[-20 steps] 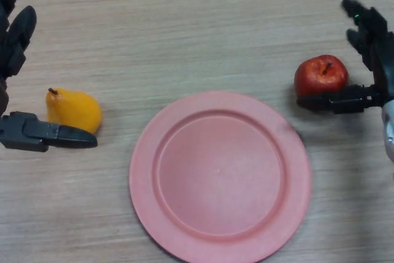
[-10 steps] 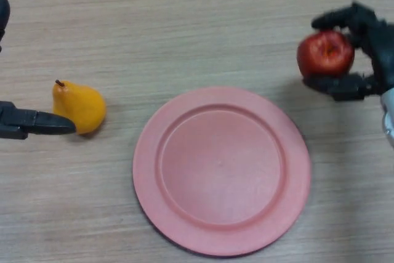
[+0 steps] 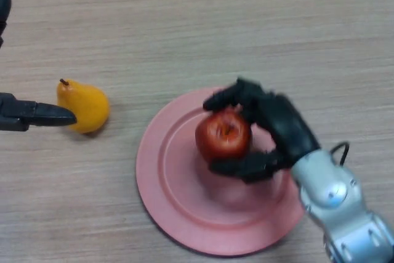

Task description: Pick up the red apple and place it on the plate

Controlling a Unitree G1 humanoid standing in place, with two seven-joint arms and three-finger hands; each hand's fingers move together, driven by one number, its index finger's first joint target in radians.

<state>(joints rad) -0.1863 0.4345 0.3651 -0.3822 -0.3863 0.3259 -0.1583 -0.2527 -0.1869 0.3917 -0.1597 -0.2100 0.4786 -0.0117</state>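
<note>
Apple over the plate, in my right hand

I see the red apple [image 3: 224, 133], glossy, stem end facing up, over the middle of the round pink plate [image 3: 178, 214], with my right hand [image 3: 277, 127] curled round it; I cannot tell whether it touches the plate, which lies flat on the wooden table

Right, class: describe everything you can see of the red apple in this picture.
The red apple is round, glossy and deep red, with a short dark stem in its top dimple, facing the camera. The right robot hand grips it, fingers curled over the far side and thumb under the near side, above the pink plate. Whether it touches the plate cannot be told.
</note>
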